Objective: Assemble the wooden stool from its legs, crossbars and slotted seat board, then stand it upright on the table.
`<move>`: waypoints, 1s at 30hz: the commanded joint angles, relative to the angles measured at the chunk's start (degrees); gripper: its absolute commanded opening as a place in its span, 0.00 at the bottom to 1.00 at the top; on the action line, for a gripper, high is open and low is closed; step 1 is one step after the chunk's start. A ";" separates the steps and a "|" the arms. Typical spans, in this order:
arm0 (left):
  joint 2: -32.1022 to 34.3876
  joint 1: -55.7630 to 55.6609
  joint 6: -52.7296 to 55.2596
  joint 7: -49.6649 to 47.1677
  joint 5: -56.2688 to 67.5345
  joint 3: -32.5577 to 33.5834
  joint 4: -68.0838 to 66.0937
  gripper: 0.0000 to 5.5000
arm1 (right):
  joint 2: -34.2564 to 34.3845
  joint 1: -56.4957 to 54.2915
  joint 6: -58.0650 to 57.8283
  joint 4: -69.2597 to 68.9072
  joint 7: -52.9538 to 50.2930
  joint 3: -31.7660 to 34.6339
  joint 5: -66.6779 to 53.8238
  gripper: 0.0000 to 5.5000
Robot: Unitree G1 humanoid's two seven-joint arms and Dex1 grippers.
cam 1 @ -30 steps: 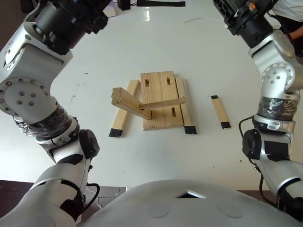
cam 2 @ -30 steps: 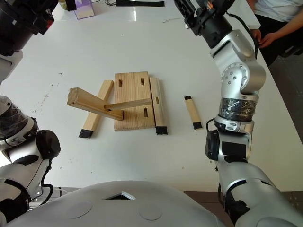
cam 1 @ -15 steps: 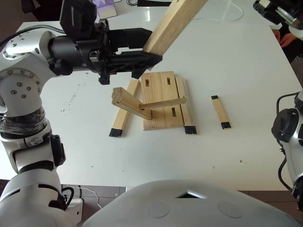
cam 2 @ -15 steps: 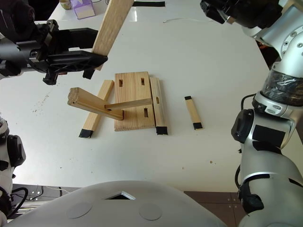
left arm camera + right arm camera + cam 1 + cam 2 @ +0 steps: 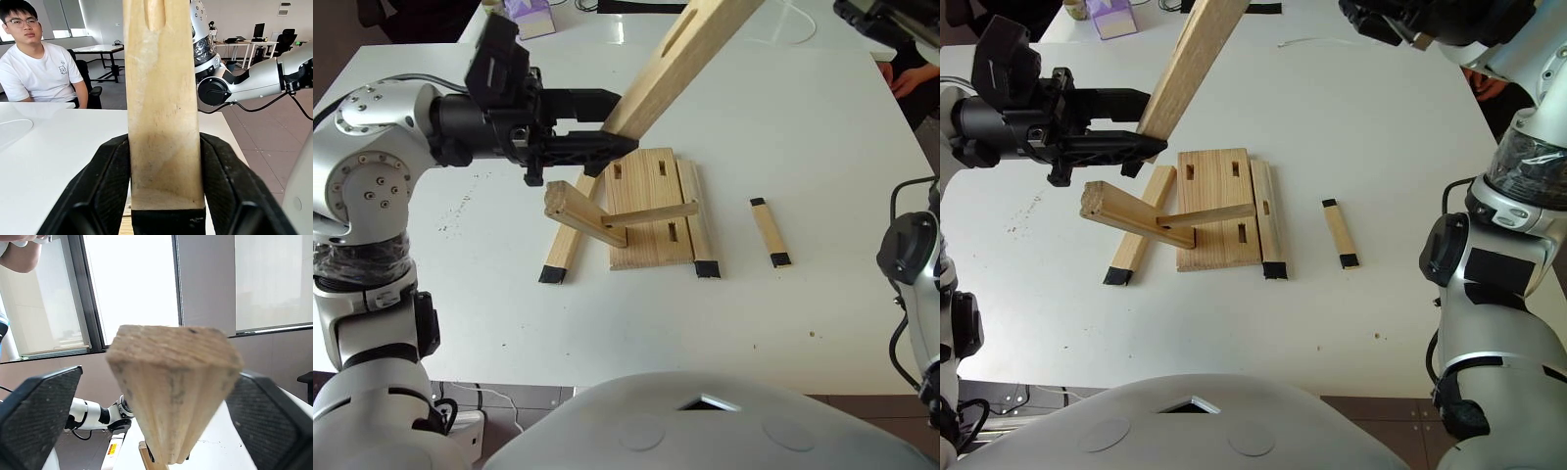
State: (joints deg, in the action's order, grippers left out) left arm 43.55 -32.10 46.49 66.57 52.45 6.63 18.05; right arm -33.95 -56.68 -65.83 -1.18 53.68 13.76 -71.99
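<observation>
White table, mid-assembly: the slotted seat board lies flat at centre while the left gripper, jaws clamped on the black-tipped foot of a leg, slants it above the board, apparently offering its upper end to the right gripper, whose jaws stand apart.

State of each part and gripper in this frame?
left gripper: shut on held leg
held leg: off the table, tilted
right gripper: open, pads clear of held leg's top end
seat board: flat, slots up
leg-and-crossbar piece: joined, leg upright in seat board
left loose leg: flat
right loose leg: flat beside seat board
short crossbar: flat, apart
</observation>
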 commanded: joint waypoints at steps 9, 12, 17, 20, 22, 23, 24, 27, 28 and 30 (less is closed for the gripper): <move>0.75 1.07 0.12 -0.40 0.78 0.46 1.68 0.37 | -0.57 0.23 0.40 0.62 1.34 -1.75 2.13 0.54; 0.73 1.07 0.17 -0.69 1.08 0.66 1.85 0.37 | -1.14 0.30 0.57 1.38 2.09 -1.67 2.87 0.44; 0.38 0.86 -0.21 -1.79 1.01 0.88 1.78 0.37 | -1.53 0.18 0.65 2.18 2.61 -1.77 4.25 0.38; -0.21 1.22 -1.04 -2.69 0.51 0.63 2.30 0.37 | -1.11 0.25 0.82 2.10 2.56 -1.76 4.45 0.38; -1.06 0.80 -1.90 -4.23 -0.78 0.29 1.88 0.37 | -0.78 0.34 0.91 1.84 2.46 -1.72 4.47 0.38; -1.15 0.68 -1.90 -4.10 -0.83 0.06 1.70 0.37 | -0.58 0.38 0.96 1.69 2.34 -1.67 4.44 0.37; -1.19 0.76 -1.94 -3.87 -0.85 -0.08 1.66 0.37 | -0.37 0.43 1.09 1.54 2.14 -1.63 4.41 0.37; -1.60 0.89 -2.46 -4.20 -1.57 -0.26 1.08 0.47 | -0.09 0.69 2.04 1.01 1.43 -1.56 4.97 0.37; -1.59 0.83 -2.79 -4.24 -1.90 -0.38 0.77 0.51 | -0.22 0.94 2.53 0.75 1.10 -1.50 5.47 0.37; -0.97 1.11 -4.53 -4.73 -3.99 -0.57 -0.10 0.57 | -0.62 1.63 4.20 0.41 0.81 -1.42 7.15 0.37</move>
State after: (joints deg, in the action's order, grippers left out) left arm 42.01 -30.78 43.92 62.63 51.55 6.44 19.13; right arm -34.05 -55.87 -63.57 0.16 54.84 11.88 -66.54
